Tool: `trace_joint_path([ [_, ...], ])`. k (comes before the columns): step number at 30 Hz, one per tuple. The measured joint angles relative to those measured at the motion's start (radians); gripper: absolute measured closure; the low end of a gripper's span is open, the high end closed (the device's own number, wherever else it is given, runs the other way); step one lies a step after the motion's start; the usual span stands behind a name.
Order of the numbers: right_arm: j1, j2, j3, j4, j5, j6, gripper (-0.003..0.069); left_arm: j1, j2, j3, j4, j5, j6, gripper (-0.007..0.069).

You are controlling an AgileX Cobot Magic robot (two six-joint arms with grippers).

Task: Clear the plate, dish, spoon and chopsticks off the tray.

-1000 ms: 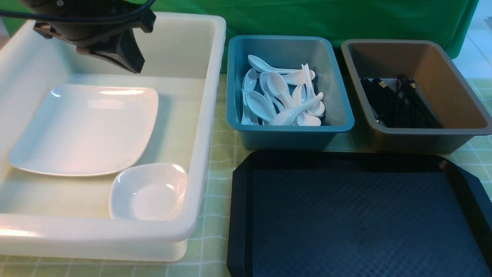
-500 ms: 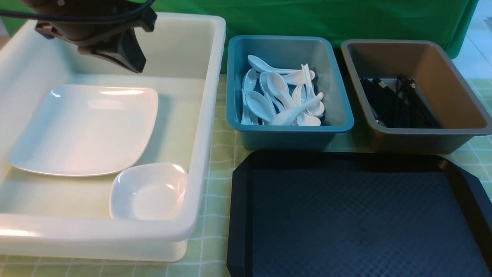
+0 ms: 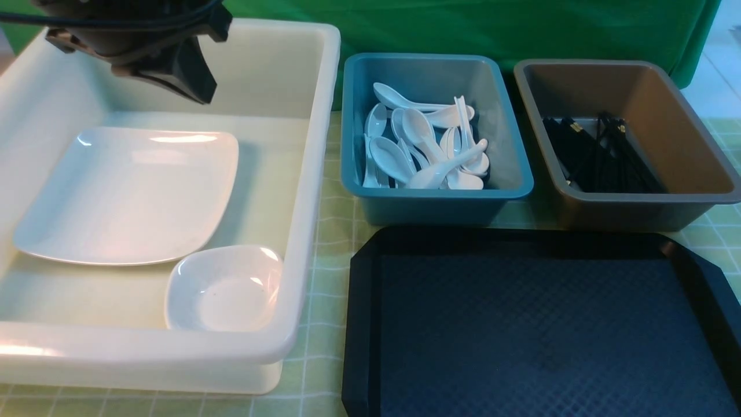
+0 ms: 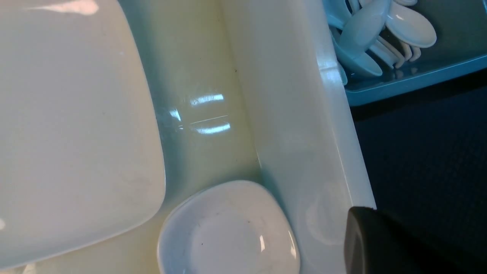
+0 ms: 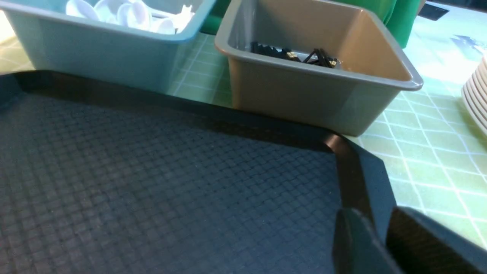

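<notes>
Above the far end of the white tub (image 3: 312,191), the left gripper (image 3: 194,87) hangs with its fingers pressed together, holding nothing and touching nothing. Of the right gripper (image 5: 374,243) only two dark fingers (image 5: 350,243) show at the edge of its wrist view, over the tray's right rim; a narrow gap seems to lie between them, but whether they stand apart I cannot tell.

Inside the white tub lies the plate (image 3: 127,194), glossy, square with rounded corners, flat on the floor. Just beside its near right corner sits the small white dish (image 3: 223,288), upright. The spoons (image 3: 425,147) lie heaped in the teal tub (image 3: 434,200), handles pointing every way. The chopsticks (image 3: 599,156) lie in the brown-grey tub (image 3: 642,202), mostly running near to far. The tray (image 3: 538,330), black and diamond-textured, lies with its long axis left to right.
</notes>
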Motion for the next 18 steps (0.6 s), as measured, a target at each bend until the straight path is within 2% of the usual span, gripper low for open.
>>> trace_joint_path([
  [8,-0.001,0.000,0.000,-0.001,-0.003,0.000,0.0510,0.000,-0.182,0.089,0.006,0.000,0.002,0.0641],
  [12,-0.001,0.000,0.000,-0.001,-0.003,0.000,0.0497,0.000,-0.318,0.202,0.010,-0.017,0.002,0.0641],
  [14,-0.001,0.000,0.000,-0.001,-0.003,0.000,0.0492,0.000,-0.384,0.277,-0.009,-0.098,0.000,0.0641],
  [16,-0.001,0.000,0.000,-0.001,-0.003,0.000,0.0484,0.000,-0.491,0.415,-0.081,-0.278,0.005,0.0641],
  [18,-0.001,0.000,0.000,-0.001,-0.003,0.000,0.0480,0.000,-0.559,0.493,-0.120,-0.360,0.019,0.0641],
])
